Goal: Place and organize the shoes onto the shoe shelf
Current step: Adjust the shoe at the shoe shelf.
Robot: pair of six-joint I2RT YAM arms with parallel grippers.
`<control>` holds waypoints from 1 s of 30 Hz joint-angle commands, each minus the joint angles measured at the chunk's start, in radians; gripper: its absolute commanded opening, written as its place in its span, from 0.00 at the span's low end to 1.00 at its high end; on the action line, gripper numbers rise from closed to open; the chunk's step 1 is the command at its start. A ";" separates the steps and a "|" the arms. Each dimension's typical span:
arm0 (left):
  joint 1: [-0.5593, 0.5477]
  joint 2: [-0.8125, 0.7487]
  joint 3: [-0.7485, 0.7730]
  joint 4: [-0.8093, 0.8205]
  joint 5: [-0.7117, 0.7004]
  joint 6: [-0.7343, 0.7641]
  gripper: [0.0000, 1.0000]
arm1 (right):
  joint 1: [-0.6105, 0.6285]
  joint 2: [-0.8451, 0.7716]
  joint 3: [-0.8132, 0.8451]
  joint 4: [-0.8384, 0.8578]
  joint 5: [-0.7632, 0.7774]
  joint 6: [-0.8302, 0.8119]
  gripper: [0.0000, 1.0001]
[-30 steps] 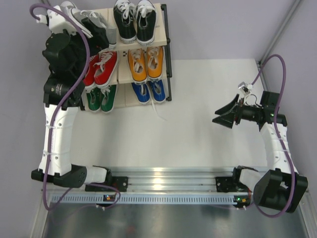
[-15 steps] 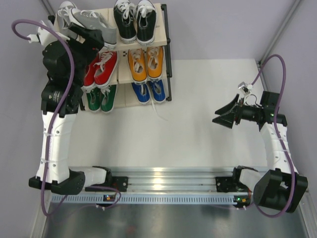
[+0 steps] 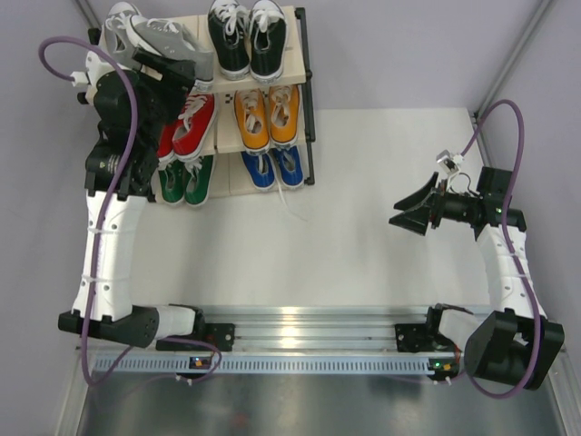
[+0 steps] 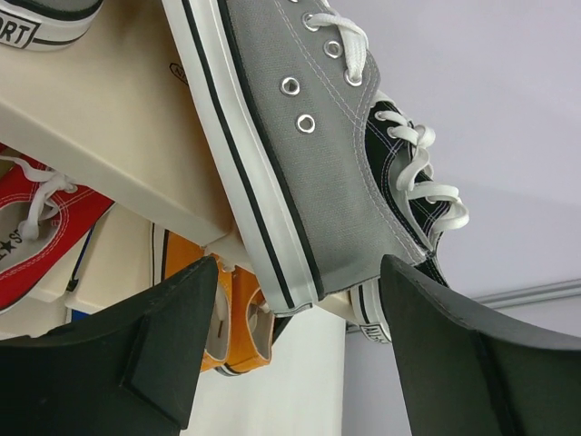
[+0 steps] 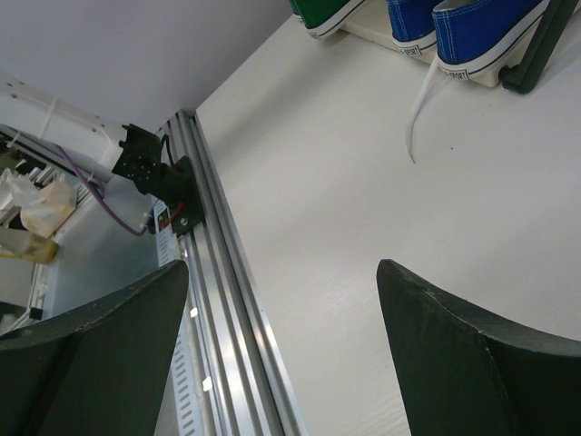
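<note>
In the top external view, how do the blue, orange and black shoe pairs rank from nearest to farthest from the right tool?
1. Blue pair, lowest tier of the shoe shelf, nearest the right tool.
2. Orange pair, middle tier, just behind the blue.
3. Black pair, top tier, farthest back.

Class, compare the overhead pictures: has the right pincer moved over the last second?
No. The right pincer holds the same position, equally far right of the shoe shelf.

Open desk [image 3: 381, 163] stretched between the shoe shelf [image 3: 310, 91] and the right claw [image 3: 397, 211], with a white lace [image 3: 292, 204] trailing onto it. The left claw [image 3: 172, 68] crowded the shelf's top-left corner, where an overhanging grey shoe [image 3: 156, 36] stood in front of it.
</note>
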 commanded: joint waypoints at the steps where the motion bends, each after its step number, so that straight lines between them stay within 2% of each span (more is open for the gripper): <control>1: 0.018 0.012 -0.005 0.025 0.051 -0.055 0.77 | -0.011 -0.020 0.019 0.000 -0.031 -0.032 0.85; 9: 0.058 0.042 -0.019 0.068 0.151 -0.029 0.58 | -0.014 -0.025 0.020 -0.002 -0.036 -0.032 0.85; 10: 0.062 0.040 -0.039 0.074 0.159 -0.021 0.50 | -0.016 -0.026 0.020 -0.002 -0.036 -0.030 0.85; 12: 0.079 0.025 -0.068 0.122 0.197 -0.006 0.43 | -0.016 -0.025 0.022 -0.003 -0.039 -0.032 0.85; 14: 0.093 0.013 -0.108 0.162 0.220 0.014 0.27 | -0.019 -0.026 0.020 -0.003 -0.040 -0.030 0.85; 15: 0.104 0.006 -0.112 0.171 0.220 0.022 0.24 | -0.019 -0.028 0.022 -0.005 -0.040 -0.032 0.85; 18: 0.136 0.008 -0.123 0.196 0.347 0.062 0.08 | -0.022 -0.025 0.020 -0.003 -0.043 -0.032 0.85; 20: 0.164 0.014 -0.126 0.211 0.447 0.074 0.02 | -0.022 -0.023 0.022 -0.005 -0.043 -0.032 0.85; 22: 0.220 0.017 -0.131 0.228 0.533 0.071 0.01 | -0.022 -0.022 0.022 -0.006 -0.043 -0.035 0.85; 26: 0.321 0.037 -0.135 0.237 0.619 0.036 0.00 | -0.022 -0.020 0.023 -0.011 -0.043 -0.038 0.85; 30: 0.365 0.054 -0.125 0.242 0.642 0.005 0.05 | -0.022 -0.019 0.023 -0.014 -0.045 -0.042 0.85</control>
